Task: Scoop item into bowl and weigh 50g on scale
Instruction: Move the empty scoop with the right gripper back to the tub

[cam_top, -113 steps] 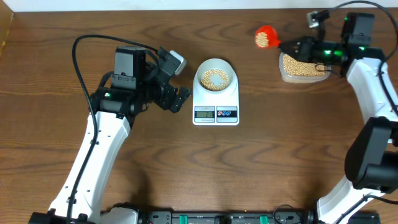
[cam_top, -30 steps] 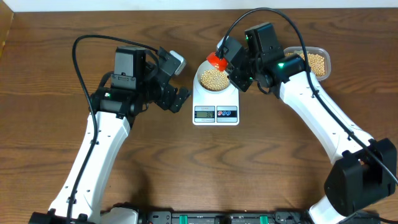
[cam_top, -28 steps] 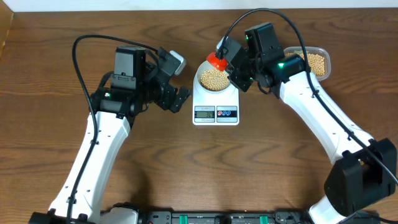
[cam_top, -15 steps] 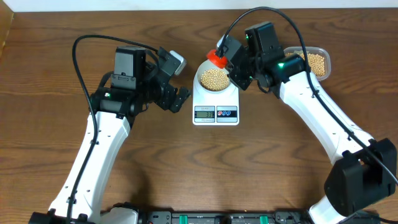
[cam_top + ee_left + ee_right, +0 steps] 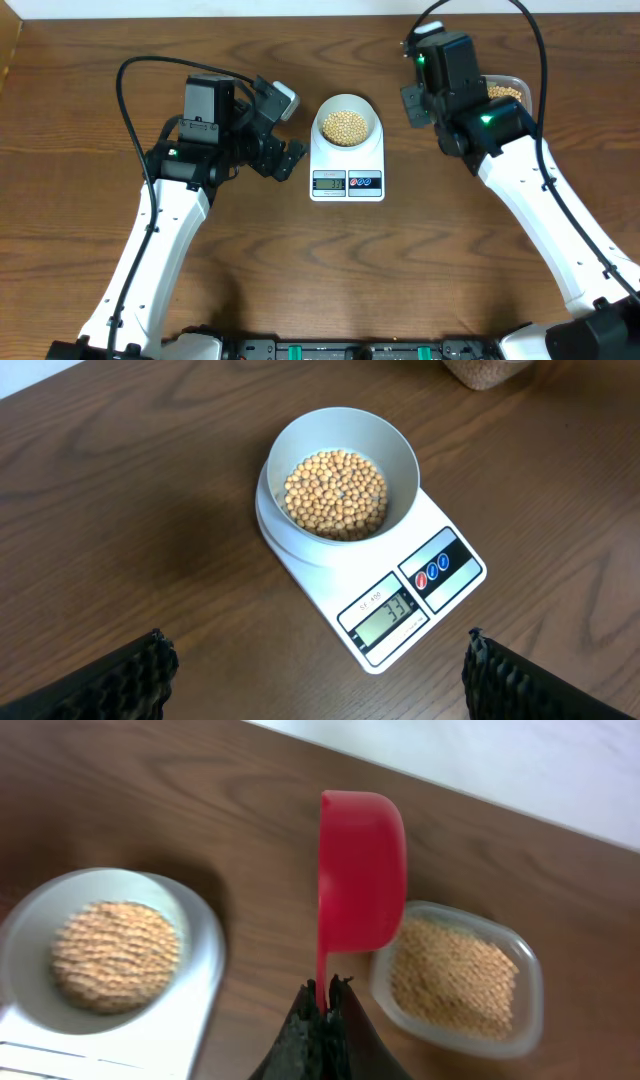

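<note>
The pale bowl (image 5: 347,104) sits on the white scale (image 5: 347,160) and holds a layer of tan beans (image 5: 346,124). In the left wrist view the bowl (image 5: 300,445) has beans (image 5: 337,493) in it, and the LCD (image 5: 388,610) of the scale (image 5: 455,575) reads 33. My left gripper (image 5: 325,695) (image 5: 286,158) is open and empty, left of the scale. My right gripper (image 5: 322,1010) is shut on the handle of a red scoop (image 5: 360,860). The scoop is tilted on its side between the bowl (image 5: 30,920) and the clear tub of beans (image 5: 455,975).
The clear tub (image 5: 510,88) stands at the back right, partly hidden by my right arm (image 5: 455,75). In the left wrist view its edge (image 5: 485,370) shows at the top. A pale wall runs along the table's far edge.
My right arm has swung the red scoop away from above the bowl, rightward toward the tub. The bowl holds more beans than 3.8 s ago. The left arm has not moved.
</note>
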You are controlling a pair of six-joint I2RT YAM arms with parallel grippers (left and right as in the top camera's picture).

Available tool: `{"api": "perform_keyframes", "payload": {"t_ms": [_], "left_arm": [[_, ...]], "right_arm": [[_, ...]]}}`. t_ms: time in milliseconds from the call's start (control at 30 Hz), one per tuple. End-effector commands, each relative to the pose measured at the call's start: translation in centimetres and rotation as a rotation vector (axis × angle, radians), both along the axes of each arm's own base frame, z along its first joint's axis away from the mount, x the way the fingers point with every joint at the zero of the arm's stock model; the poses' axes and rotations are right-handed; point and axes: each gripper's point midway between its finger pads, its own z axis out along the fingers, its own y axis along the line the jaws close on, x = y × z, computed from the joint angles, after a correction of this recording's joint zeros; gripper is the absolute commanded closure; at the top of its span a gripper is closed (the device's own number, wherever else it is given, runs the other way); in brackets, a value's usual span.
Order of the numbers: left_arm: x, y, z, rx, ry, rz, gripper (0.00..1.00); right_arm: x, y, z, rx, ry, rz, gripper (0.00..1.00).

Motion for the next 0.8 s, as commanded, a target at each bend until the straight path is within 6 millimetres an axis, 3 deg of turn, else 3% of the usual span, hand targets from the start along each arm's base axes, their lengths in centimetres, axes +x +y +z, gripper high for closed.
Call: {"api": "perform_keyframes", "payload": {"t_ms": [0,433,567,767], "left_arm": [[-0.2,-0.1,-0.1,0.0,-0.002,-0.019,0.06],[-0.2,-0.1,-0.1,0.0,-0.002,-0.019,0.06],[-0.2,-0.1,-0.1,0.0,-0.002,-0.019,0.06],[-0.2,-0.1,-0.1,0.0,-0.001,-0.019,0.06]], "right_arm": [[-0.2,-2.8,0.4,-0.03,-0.022,-0.158,0.99],[-2.6,-11.9,-2.6,0.018,0.141,-0.491,0.99],[-2.8,-13.5,-3.5,0.018,0.173,-0.549,0.99],[-2.1,-14.6,-7.6,-0.026,0.274,-0.584,0.99]]}}
